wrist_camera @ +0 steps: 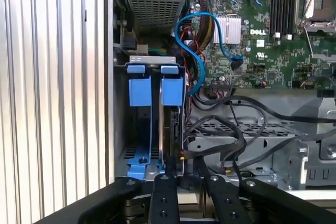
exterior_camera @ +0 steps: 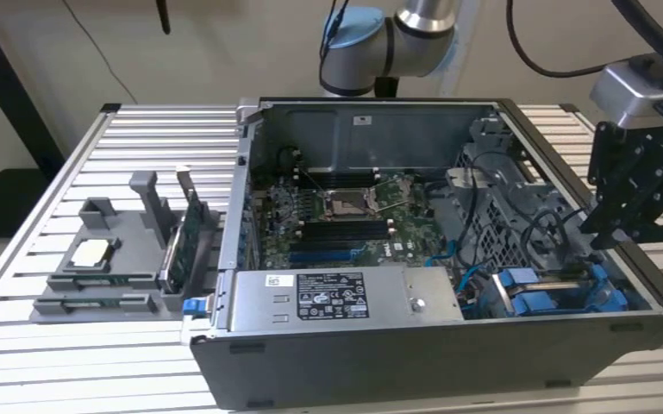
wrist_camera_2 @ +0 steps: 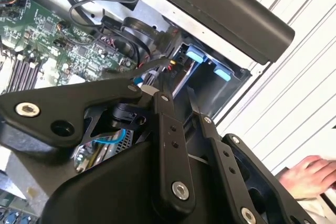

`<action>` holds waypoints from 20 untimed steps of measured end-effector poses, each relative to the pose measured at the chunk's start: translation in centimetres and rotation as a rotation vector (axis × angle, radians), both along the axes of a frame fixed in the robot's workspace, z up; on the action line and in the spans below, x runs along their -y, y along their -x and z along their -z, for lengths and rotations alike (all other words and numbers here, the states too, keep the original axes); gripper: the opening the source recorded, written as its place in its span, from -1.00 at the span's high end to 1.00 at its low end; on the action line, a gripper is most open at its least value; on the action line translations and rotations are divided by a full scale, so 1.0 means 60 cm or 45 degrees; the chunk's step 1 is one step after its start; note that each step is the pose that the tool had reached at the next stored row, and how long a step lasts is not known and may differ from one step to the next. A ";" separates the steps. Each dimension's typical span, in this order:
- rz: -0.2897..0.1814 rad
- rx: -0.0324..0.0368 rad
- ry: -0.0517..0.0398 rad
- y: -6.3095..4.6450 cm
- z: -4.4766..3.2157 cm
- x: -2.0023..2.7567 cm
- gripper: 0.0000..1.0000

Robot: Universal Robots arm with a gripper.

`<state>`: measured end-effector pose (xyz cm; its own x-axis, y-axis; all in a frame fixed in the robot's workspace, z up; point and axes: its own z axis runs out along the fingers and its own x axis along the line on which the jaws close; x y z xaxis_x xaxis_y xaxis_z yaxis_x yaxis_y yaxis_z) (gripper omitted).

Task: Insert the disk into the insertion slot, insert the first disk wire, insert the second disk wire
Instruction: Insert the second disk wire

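Where the slatted bench (wrist_camera: 52, 103) runs bare beyond its wall, the open computer case (exterior_camera: 423, 379) keeps the insertion slot (wrist_camera: 122, 129) tight in a corner. The slot is hemmed in by the power supply (wrist_camera: 152, 3) and a tangle of cables (wrist_camera: 220, 124). The disk (wrist_camera: 172, 92) stands on edge inside the slot, beside a second blue carrier (wrist_camera: 139, 92). Just off the disk's exposed end, the tool (wrist_camera: 182, 167) is partly open at a black wire (wrist_camera: 181, 153).

The insertion slot (wrist_camera: 121, 129), a dark-grey metal bay in a corner of the open case, is showing two bright blue tabs side by side. The disk (wrist_camera: 173, 103) is sitting on edge inside it in its blue carrier, with dark wires (wrist_camera: 212, 148) lying just beside its end.
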<state>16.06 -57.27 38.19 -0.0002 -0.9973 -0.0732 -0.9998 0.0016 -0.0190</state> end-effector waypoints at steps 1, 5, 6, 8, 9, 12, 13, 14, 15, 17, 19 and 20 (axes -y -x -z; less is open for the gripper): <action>0.000 0.0000 0.000 0.000 -0.002 0.0000 0.45; 0.000 0.0000 0.000 0.000 -0.010 0.0000 0.45; 0.000 0.0000 0.000 0.000 -0.011 0.0000 0.45; 0.000 0.0000 0.000 0.000 -0.011 -0.0009 0.45; 0.000 0.0000 0.001 0.000 -0.011 -0.0024 0.45; 0.000 0.0000 0.002 0.000 -0.011 -0.0094 0.45; 0.000 0.0000 0.002 0.000 -0.011 -0.0129 0.45; 0.000 0.0000 0.003 0.000 -0.011 -0.0163 0.45; 0.000 0.0000 0.003 0.000 -0.011 -0.0198 0.45; 0.000 0.0000 0.004 0.000 -0.011 -0.0267 0.45; 0.000 0.0000 0.005 0.000 -0.011 -0.0335 0.45; 0.000 0.0000 0.006 -0.001 -0.011 -0.0374 0.45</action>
<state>16.10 -55.03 38.86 0.0000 -0.9976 -0.0688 -0.9998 0.0013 -0.0191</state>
